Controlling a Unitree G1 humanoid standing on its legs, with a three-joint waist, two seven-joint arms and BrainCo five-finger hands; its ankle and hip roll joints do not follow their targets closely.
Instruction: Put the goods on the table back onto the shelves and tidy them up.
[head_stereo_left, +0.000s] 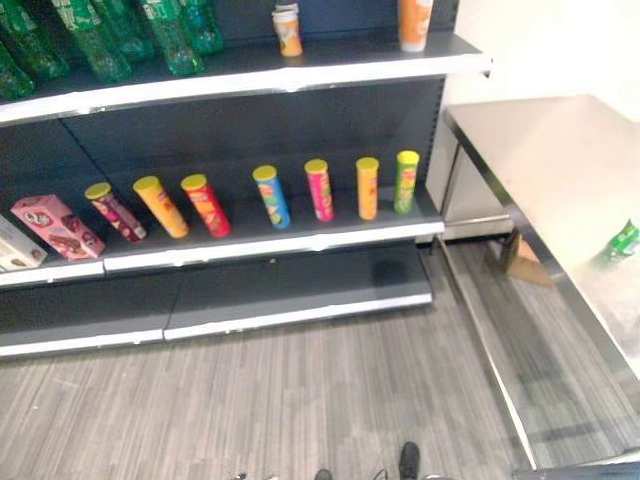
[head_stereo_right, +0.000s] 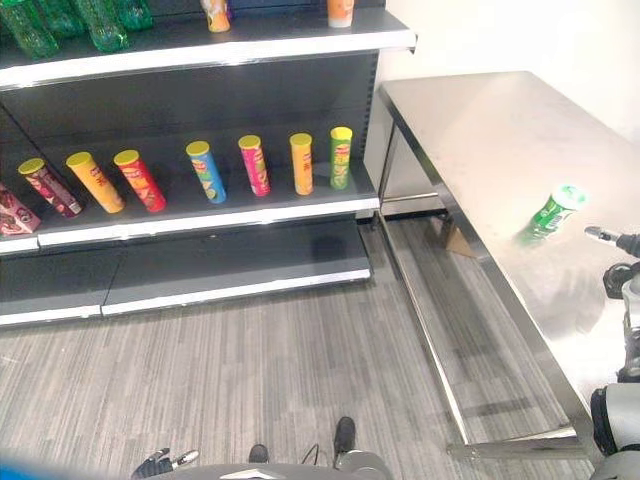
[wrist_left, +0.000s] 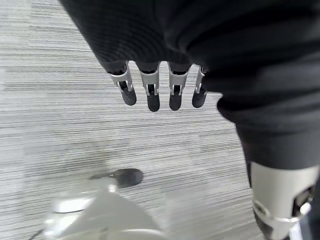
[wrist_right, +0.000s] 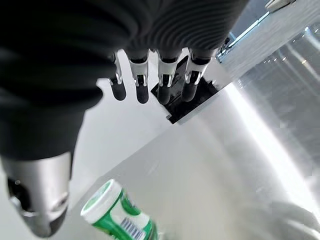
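Right robot hand (wrist_right: 150, 80): fingers straight and loose, thumb apart from them; it holds nothing and touches nothing, hanging above the counter.
Left robot hand (wrist_left: 160, 90): fingers straight and relaxed, empty, low over the grey floor (head_stereo_left: 300, 400); it shows at the bottom edge of the right eye view.
Green bottle (head_stereo_right: 548, 214): stands upright on the counter (head_stereo_right: 480, 130), white cap on top, near the counter's front edge. In the right wrist view it sits just beside the right robot hand's thumb, apart from it, not under the fingers.
Bottle and right robot hand: near each other but not touching; in the right eye view the right robot hand's fingertip shows at the right edge, just beyond the bottle.
Shelves (head_stereo_left: 300, 235): stand left of the counter, well apart from the bottle.
Middle shelf: a row of seven cans (head_stereo_left: 271, 196) with yellow lids, each standing apart from the next; a pink box (head_stereo_left: 57, 226) at the left end.
Top shelf: green bottles (head_stereo_left: 100, 40) at the left, two orange containers (head_stereo_left: 288, 32) to the right.
Bottom shelf: dark, just above the floor.
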